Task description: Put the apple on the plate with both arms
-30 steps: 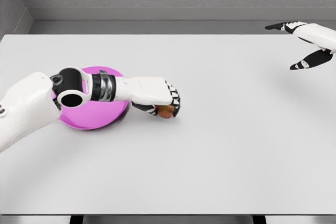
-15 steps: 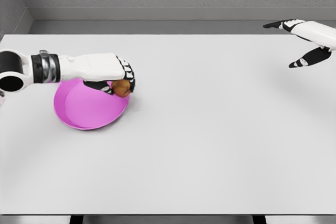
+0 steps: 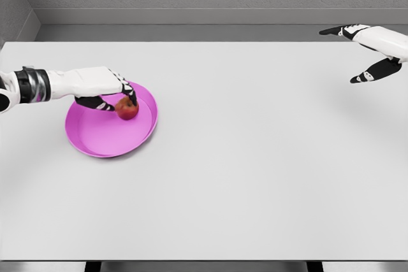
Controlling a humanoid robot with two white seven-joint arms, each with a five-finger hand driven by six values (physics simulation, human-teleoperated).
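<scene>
The white left arm (image 3: pixel 38 85) is cut off by the picture's 9 o'clock edge, so its upper part is out of view. The left robot hand (image 3: pixel 105 90) covers the far rim of the round magenta plate (image 3: pixel 108 135) and part of the small reddish apple (image 3: pixel 127 109). The right robot hand (image 3: pixel 373 46) is cropped at the 3 o'clock edge; its palm cannot be seen.
</scene>
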